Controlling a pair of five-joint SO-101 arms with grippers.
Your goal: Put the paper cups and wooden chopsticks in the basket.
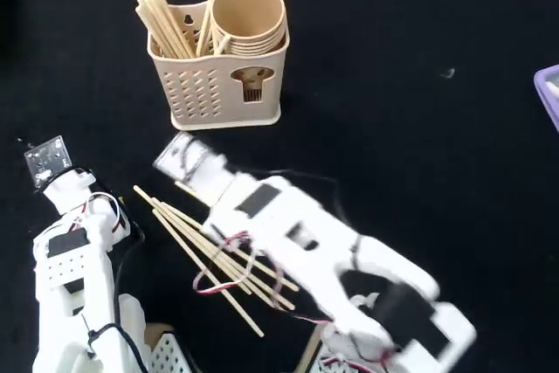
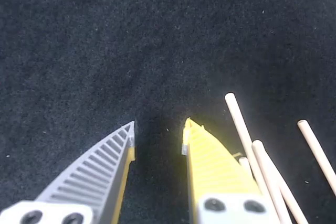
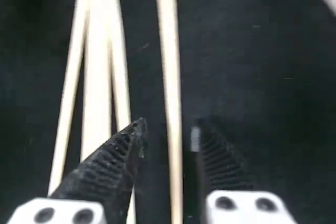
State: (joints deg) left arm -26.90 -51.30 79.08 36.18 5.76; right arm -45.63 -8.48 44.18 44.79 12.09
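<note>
Loose chopstick [image 3: 170, 77] lying between narrowly parted right jaws; left jaws parted, empty, beside chopsticks [image 2: 241, 127] on tabletop [image 2: 105, 35].

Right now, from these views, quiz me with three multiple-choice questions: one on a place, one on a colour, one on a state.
1. Where are the paper cups? A in the basket; B on a shelf; C in a drawer.
2. What colour are the fingers of the left claw? A both black; B both white; C one grey, one yellow.
3. How is the right claw? A shut on a cup; B open around one chopstick; C shut on nothing.
Answers: 1 A, they stand stacked inside it; 2 C, the left wrist view shows both; 3 B, its fingers stand apart with the chopstick between.
</note>
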